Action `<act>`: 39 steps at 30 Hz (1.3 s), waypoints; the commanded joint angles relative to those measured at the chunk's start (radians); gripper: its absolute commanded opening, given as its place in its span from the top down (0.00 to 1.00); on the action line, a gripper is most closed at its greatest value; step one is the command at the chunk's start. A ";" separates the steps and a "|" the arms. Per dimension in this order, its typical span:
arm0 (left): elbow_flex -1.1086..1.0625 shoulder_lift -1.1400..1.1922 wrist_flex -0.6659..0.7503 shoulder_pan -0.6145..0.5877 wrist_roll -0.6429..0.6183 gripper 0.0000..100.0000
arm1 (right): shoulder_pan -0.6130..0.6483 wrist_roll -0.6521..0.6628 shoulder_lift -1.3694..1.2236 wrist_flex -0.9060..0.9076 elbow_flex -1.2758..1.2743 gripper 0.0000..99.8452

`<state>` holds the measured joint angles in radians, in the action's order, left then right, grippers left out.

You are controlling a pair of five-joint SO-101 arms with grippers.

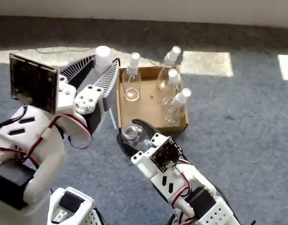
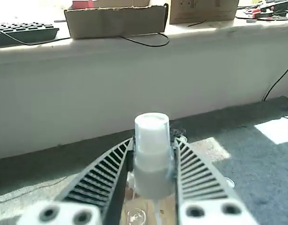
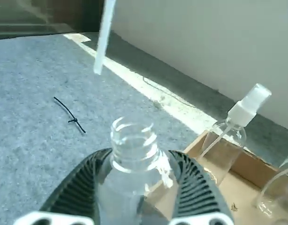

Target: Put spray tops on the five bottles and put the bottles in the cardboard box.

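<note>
Spray top (image 2: 152,154) pinched between left fingers (image 2: 104,180); uncapped bottle (image 3: 132,161) clamped between right fingers (image 3: 196,187)

Shallow brown cardboard box (image 1: 151,112), four clear bottles (image 1: 132,82) with white spray heads standing inside it, fifth bottle (image 1: 132,133) clear and uncapped, mouth open, held just outside the box's near corner, loose white spray top (image 1: 102,55) held aloft beside the box, thin tube hanging below.

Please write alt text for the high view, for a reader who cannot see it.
From above: the left gripper holds a white spray top near a cardboard box, and the right gripper holds an uncapped clear bottle at the box's edge. The box, on grey carpet, holds four bottles with spray tops.
</note>
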<state>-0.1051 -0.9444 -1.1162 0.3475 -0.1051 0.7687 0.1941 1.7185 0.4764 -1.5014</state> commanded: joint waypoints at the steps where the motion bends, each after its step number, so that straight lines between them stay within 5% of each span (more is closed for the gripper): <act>1: -0.064 -0.104 0.081 0.101 -0.009 0.98 | -0.061 -0.011 0.027 0.008 0.010 1.00; 20: -0.343 -0.173 0.354 0.150 0.015 0.99 | -0.064 -0.011 0.025 0.012 0.004 1.00; 39: -0.507 -0.174 0.402 0.148 0.055 0.99 | -0.068 -0.011 0.027 0.012 0.007 1.00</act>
<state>-0.5961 -1.1086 -0.7465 0.4902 -0.0575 0.7135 0.1941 1.7338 0.4826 -1.5106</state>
